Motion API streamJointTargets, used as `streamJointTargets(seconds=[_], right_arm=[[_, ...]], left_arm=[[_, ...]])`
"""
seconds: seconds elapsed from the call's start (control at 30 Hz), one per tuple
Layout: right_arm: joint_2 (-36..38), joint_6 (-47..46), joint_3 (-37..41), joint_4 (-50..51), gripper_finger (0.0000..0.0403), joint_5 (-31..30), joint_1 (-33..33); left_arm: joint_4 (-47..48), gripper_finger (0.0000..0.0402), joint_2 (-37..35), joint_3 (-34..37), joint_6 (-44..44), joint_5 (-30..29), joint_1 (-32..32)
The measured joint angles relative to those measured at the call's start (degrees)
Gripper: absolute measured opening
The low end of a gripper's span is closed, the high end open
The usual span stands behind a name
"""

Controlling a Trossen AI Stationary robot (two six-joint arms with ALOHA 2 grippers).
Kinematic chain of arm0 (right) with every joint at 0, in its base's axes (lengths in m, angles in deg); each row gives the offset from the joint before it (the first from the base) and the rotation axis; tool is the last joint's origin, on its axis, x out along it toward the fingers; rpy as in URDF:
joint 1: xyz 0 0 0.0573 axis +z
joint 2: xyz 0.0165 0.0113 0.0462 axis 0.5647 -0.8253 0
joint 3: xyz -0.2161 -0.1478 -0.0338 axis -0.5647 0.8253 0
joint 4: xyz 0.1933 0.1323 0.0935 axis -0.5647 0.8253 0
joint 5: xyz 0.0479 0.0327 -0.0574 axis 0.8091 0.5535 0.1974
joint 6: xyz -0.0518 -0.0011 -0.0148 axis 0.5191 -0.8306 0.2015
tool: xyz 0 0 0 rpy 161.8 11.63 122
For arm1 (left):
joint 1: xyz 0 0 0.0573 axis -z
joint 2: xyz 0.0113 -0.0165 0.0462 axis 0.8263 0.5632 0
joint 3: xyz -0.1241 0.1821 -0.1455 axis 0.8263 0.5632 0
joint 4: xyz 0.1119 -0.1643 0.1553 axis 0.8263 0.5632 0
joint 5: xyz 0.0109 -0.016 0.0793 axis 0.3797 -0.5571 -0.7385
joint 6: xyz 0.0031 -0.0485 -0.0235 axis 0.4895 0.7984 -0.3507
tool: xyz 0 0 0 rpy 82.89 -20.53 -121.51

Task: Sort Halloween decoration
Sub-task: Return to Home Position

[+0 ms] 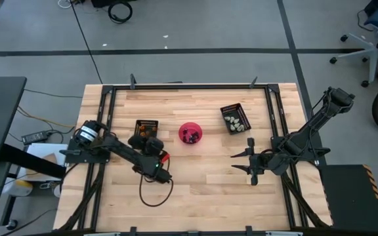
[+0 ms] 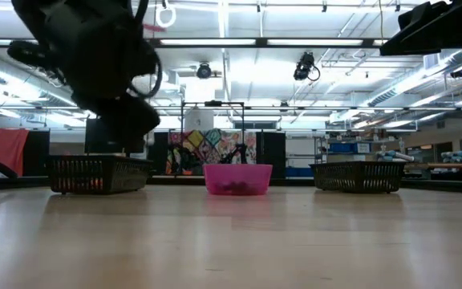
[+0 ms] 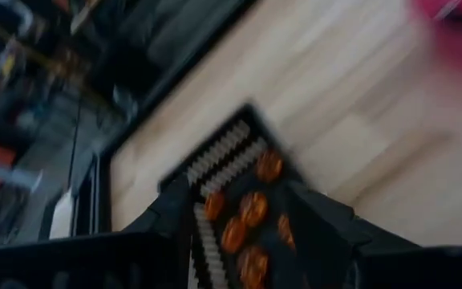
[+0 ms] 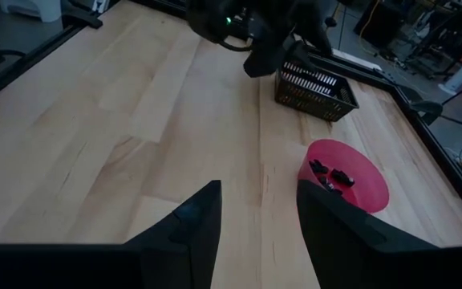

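Note:
The Halloween decoration is sorted by colour. Orange trinkets (image 3: 251, 210) lie in the left black tray (image 1: 146, 124). Whitish ones (image 1: 235, 121) lie in the right black tray (image 1: 235, 110). Black ones (image 4: 331, 172) lie in the pink bowl (image 1: 190, 134) between the trays. My left gripper (image 3: 247, 229) hovers open just above the left tray, a finger on either side of the orange pieces, with nothing between them that I can tell. My right gripper (image 4: 259, 210) is open and empty above bare table, right of the bowl and nearer the near edge, pointing left (image 1: 241, 161).
All three containers stand in a row across the table's middle (image 2: 99, 172), (image 2: 237, 178), (image 2: 358, 175). A black frame rail (image 1: 189, 86) borders the table. A cable loop (image 1: 156, 190) from the left arm lies near the near edge. Bare wood stretches along the near half.

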Motion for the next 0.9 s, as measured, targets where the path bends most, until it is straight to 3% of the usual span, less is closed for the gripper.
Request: streamJointTargets(seconds=[0.13,0.23,0.4,0.53,0.67,0.9], right_arm=[[0.0,0.0,0.0,0.01,0.0167,-0.11,0.0],[0.28,-0.16,0.0,0.07,0.0167,-0.09,0.48],[5.45,0.91,0.0,0.11,0.0167,-4.4,4.48],[10.99,2.53,0.88,0.35,0.0167,-6.31,5.78],[16.06,3.73,3.41,-0.44,0.0167,-3.05,3.61],[27.15,6.8,7.89,-3.99,0.0167,8.58,-5.09]], left_arm=[[-3.94,0.0154,0.0,-2.52,-6.61,-7.3,1.01],[-13.54,0.0155,0.0,-3.05,-18.84,-9.14,1.53],[-36.63,0.0152,0.0,-3.05,-46.66,0.27,1.22],[-51.57,0.0135,-0.06,-3.05,-62.85,8.45,0.17],[-54.68,0.0118,-3.04,-3.05,-67.38,11.28,-1.12],[-52.82,0.0096,-13.98,-2.14,-74.35,7.55,-1.79]])
